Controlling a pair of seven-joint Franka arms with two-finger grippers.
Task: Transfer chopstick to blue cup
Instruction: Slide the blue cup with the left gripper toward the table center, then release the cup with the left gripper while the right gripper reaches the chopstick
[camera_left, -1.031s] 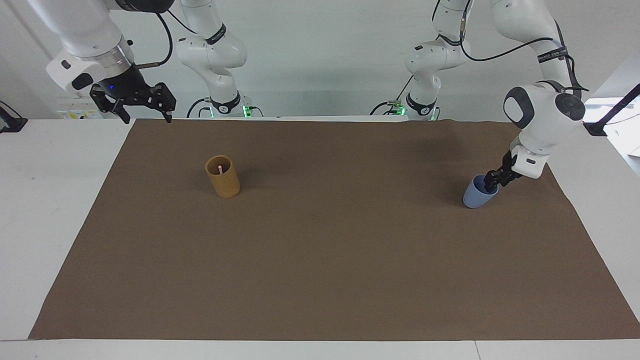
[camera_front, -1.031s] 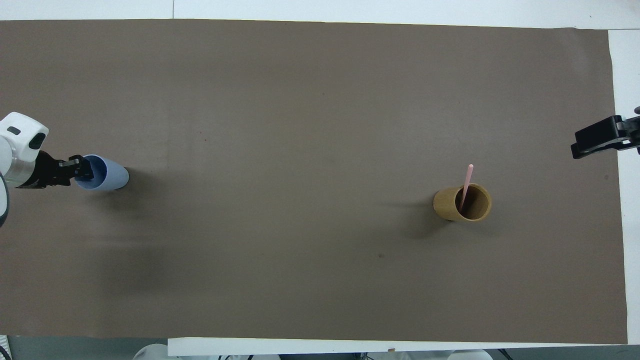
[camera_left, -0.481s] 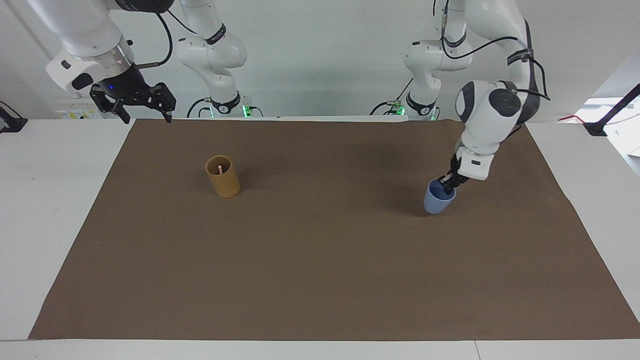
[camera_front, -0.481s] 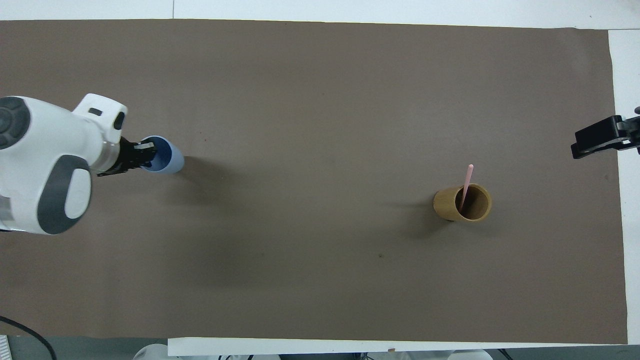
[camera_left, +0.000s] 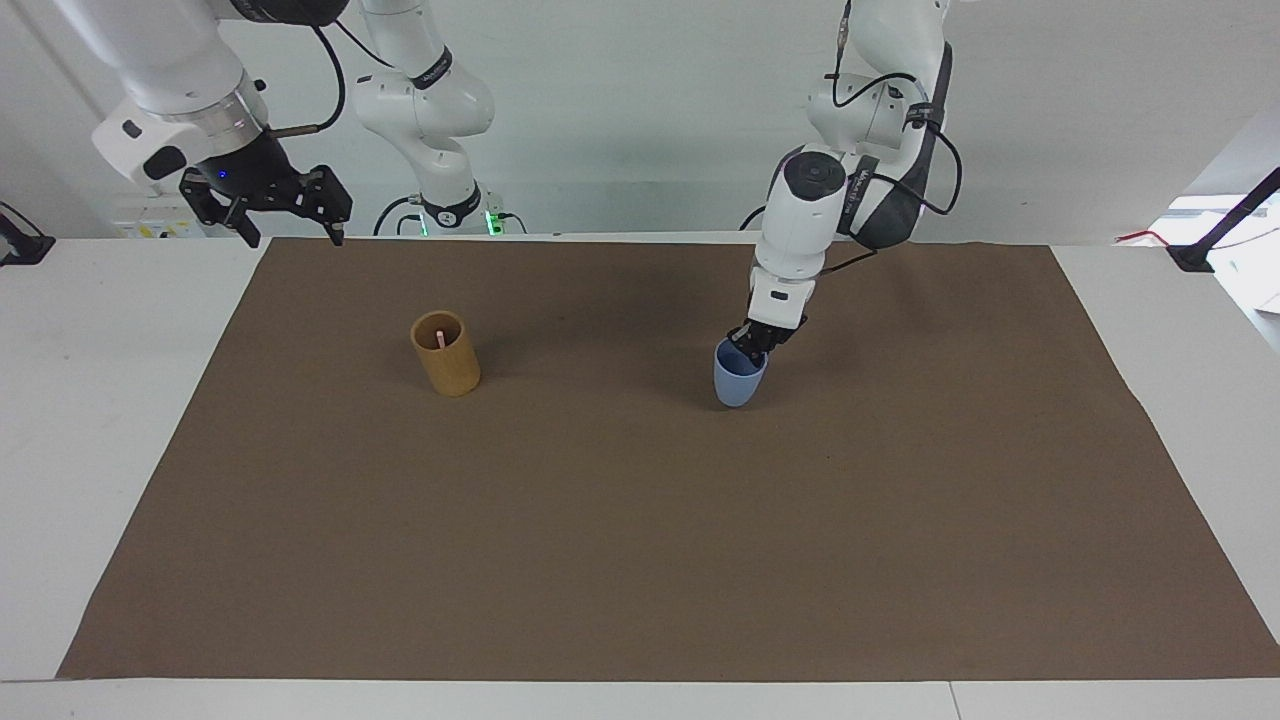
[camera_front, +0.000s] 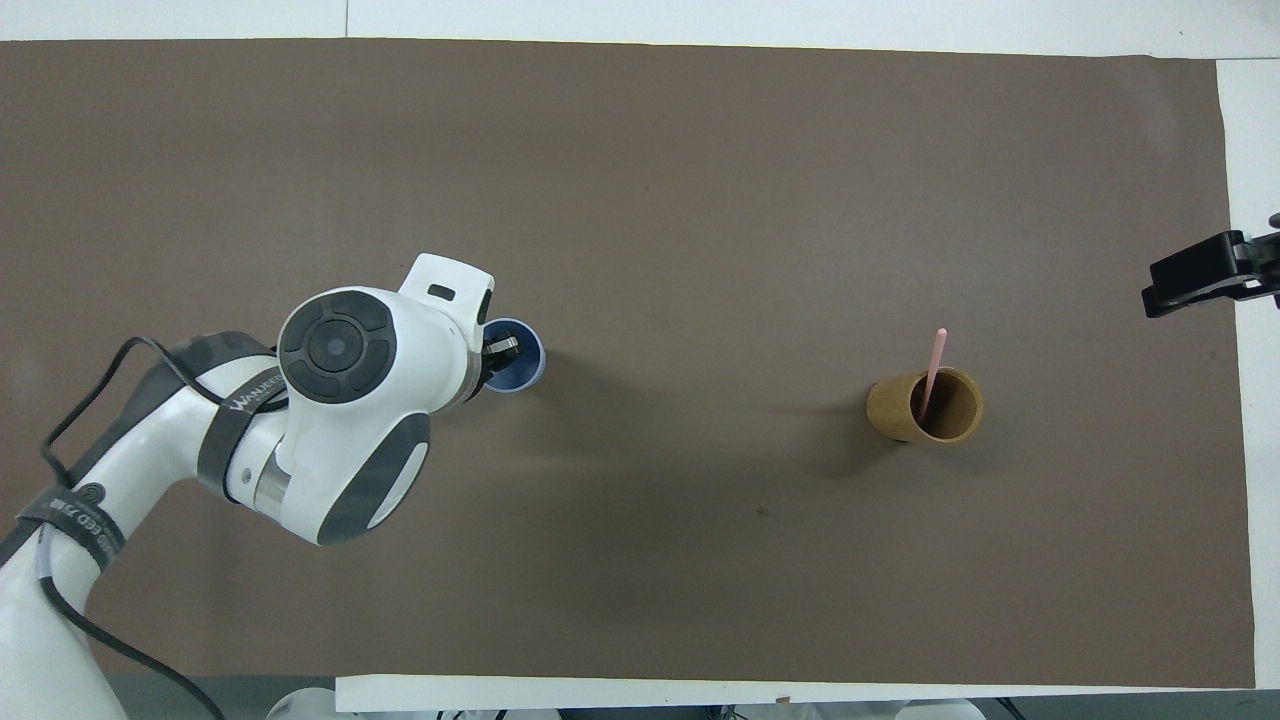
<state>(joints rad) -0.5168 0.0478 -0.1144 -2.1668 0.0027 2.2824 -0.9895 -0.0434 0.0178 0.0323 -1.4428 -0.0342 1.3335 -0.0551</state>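
Observation:
The blue cup (camera_left: 738, 382) stands upright near the middle of the brown mat; it also shows in the overhead view (camera_front: 522, 370). My left gripper (camera_left: 752, 345) is shut on the cup's rim, one finger inside and one outside, and partly covers it from above (camera_front: 500, 350). I cannot tell whether the cup rests on the mat or hangs just above it. The pale pink chopstick (camera_left: 439, 338) leans in the tan cylindrical holder (camera_left: 447, 368) toward the right arm's end, seen also from overhead (camera_front: 936, 362). My right gripper (camera_left: 290, 232) is open and empty, waiting in the air over the mat's end edge.
The brown mat (camera_left: 640, 560) covers most of the white table. The tan holder (camera_front: 895, 410) stands about a third of the mat's length from the blue cup. The right gripper (camera_front: 1200, 285) shows at the mat's edge overhead.
My left gripper has carried the blue cup from the left arm's end of the mat toward the middle, closer to the tan holder. The cup went from tilted to upright. The right arm has not moved.

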